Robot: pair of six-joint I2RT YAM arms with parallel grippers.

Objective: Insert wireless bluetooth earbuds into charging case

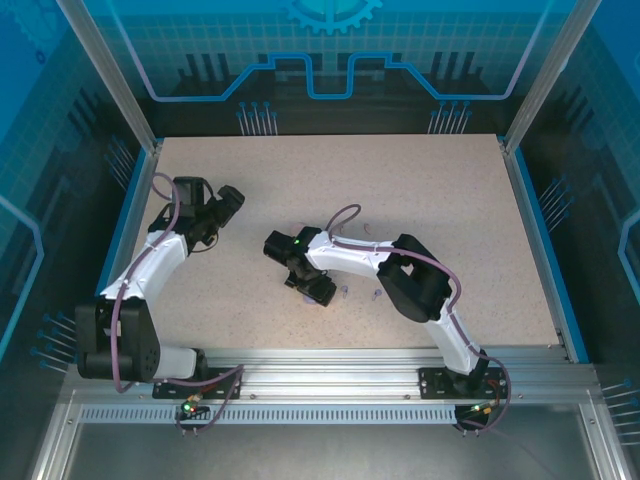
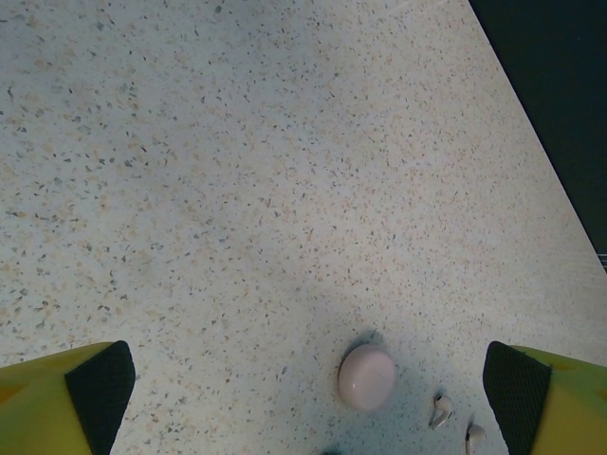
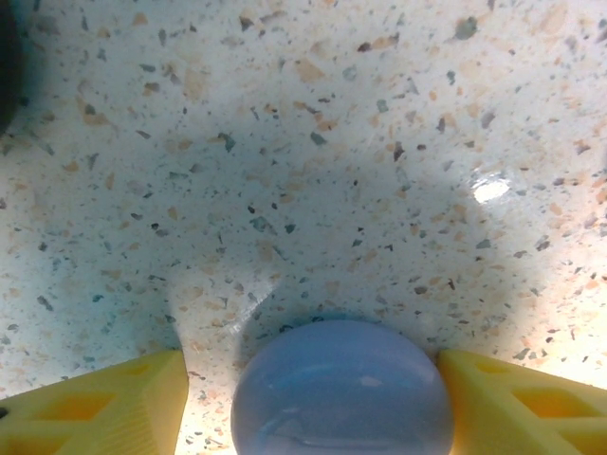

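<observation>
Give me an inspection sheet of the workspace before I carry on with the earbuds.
Surface: speckled pale table, no spills seen.
Job's things: pink case on the table, two pale earbuds loose beside it; lavender case on the table.
Clutter: nothing seen.
Hands: left hand open above the table, holding nothing; right hand straddles the lavender case, with a gap visible on one side.
Cables: purple cables run along both arms, clear of the cases.
Surroundings: blue-lit enclosure walls and a metal frame.
</observation>
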